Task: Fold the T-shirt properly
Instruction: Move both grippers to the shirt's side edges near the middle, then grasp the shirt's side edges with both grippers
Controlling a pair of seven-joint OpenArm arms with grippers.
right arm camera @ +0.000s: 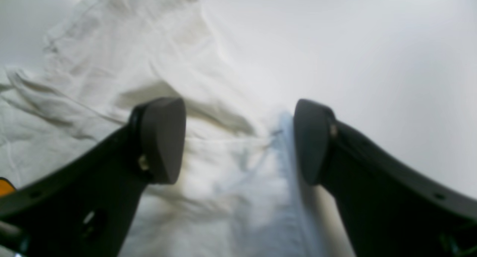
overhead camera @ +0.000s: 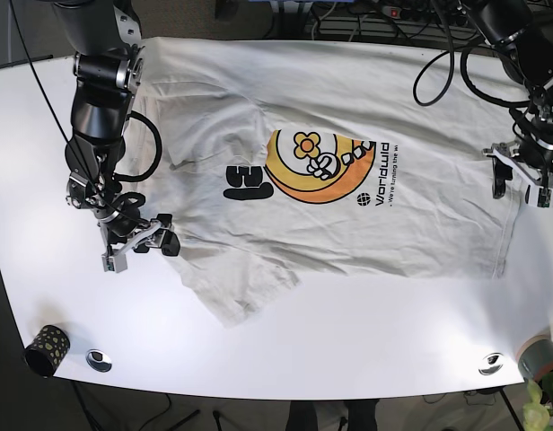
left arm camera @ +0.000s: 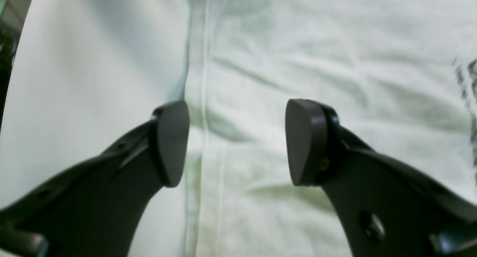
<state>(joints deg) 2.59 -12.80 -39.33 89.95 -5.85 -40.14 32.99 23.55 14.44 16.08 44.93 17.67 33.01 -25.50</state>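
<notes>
A white T-shirt (overhead camera: 348, 135) with an orange and black print lies spread sideways on the white table (overhead camera: 348, 332), hem to the right and collar to the left. My left gripper (overhead camera: 519, 184) is open and hovers at the hem on the right. In the left wrist view (left arm camera: 238, 141) its fingers straddle the stitched hem seam (left arm camera: 199, 100), holding nothing. My right gripper (overhead camera: 137, 251) is open at the shirt's left edge, near the lower sleeve (overhead camera: 236, 301). In the right wrist view (right arm camera: 238, 141) its fingers straddle the wrinkled cloth edge (right arm camera: 261, 145), holding nothing.
A small dark patterned cup (overhead camera: 46, 348) stands at the front left corner. Metal discs (overhead camera: 99, 359) (overhead camera: 490, 363) sit near the front edge. A grey cup (overhead camera: 537, 357) is at the front right. Cables (overhead camera: 375, 18) run along the back edge.
</notes>
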